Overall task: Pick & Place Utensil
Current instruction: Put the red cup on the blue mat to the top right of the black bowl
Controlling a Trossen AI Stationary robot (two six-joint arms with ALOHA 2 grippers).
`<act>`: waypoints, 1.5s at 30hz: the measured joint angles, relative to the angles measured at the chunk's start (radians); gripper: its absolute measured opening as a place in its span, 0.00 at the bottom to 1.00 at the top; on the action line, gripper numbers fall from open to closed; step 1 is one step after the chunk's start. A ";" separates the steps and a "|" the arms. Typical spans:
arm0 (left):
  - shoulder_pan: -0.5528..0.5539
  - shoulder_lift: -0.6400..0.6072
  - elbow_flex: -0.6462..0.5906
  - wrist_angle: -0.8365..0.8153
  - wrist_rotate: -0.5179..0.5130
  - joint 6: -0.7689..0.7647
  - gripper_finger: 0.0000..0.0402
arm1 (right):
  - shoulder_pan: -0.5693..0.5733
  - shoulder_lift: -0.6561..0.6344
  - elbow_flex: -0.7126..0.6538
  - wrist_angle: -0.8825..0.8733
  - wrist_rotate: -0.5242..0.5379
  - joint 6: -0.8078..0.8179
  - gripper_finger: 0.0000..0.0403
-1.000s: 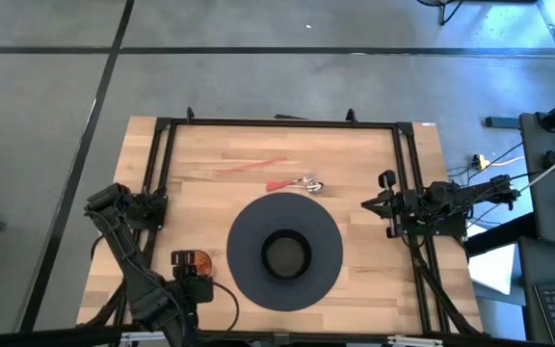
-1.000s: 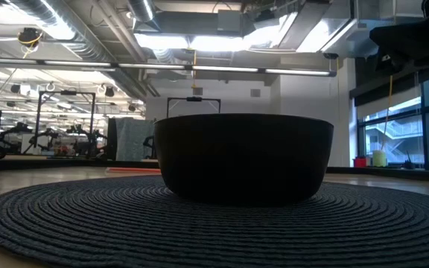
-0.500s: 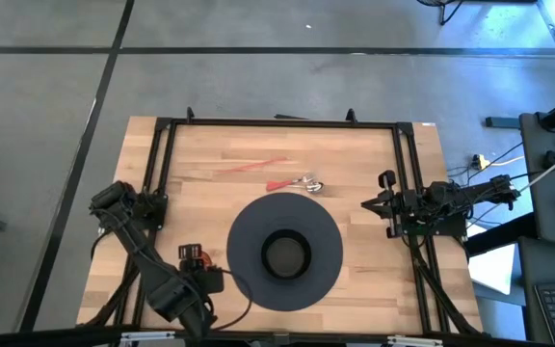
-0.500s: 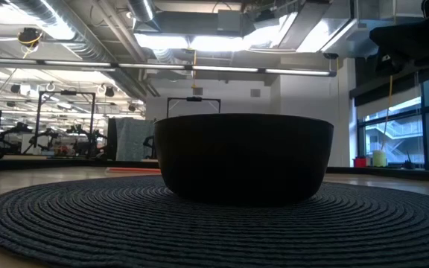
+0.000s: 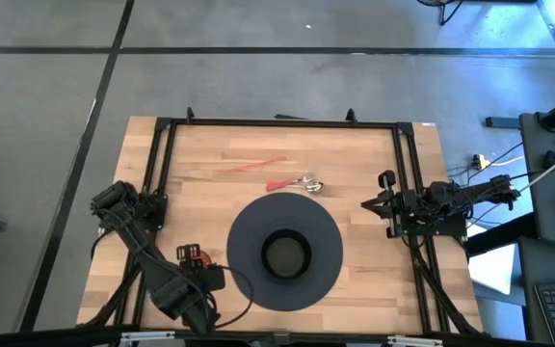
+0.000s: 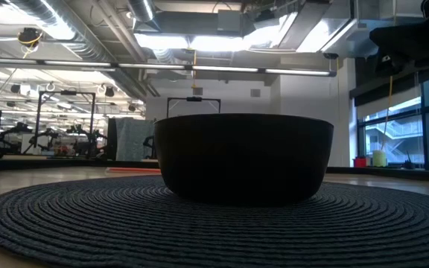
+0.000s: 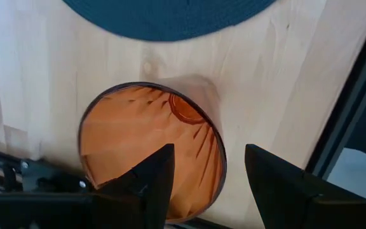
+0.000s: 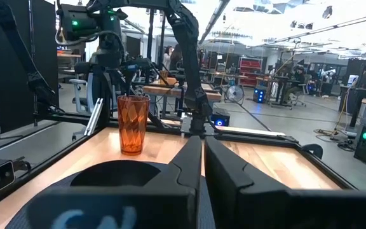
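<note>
Wooden table [image 5: 210, 193]: pale planks inside a black frame, carrying everything below.
Round mat [image 5: 244, 241]: dark woven disc, near the table's front, between the two arms.
Bowl [image 5: 285, 253]: black, upright at the centre of the mat; in the low view it fills the middle of the picture [image 6: 243, 156].
Left arm: reaches in over the front left corner of the table.
Left gripper [image 5: 200, 273]: hangs above the tumbler, just beside the mat's left edge; fingers [image 7: 151, 181] spread apart, one on each side of the rim, gripping nothing.
Right arm: parked along the table's right rail.
Right gripper [image 5: 374, 204]: well apart from the mat, pointing in over the table; fingers [image 8: 186, 159] pressed together, nothing between them.
Tumbler [image 5: 188, 253]: orange faceted plastic, upright on bare wood beside the mat [image 8: 133, 124].
Utensil [image 5: 297, 182]: small, with a red handle and a shiny metal end, flat on the wood just behind the mat.
Red stick [image 5: 253, 165]: thin, lying flat farther back, left of the utensil.
</note>
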 joint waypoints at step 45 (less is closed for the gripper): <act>-0.142 -0.323 -0.027 0.001 -0.526 0.263 0.01 | 0.000 0.000 0.000 -0.009 0.000 -0.004 0.05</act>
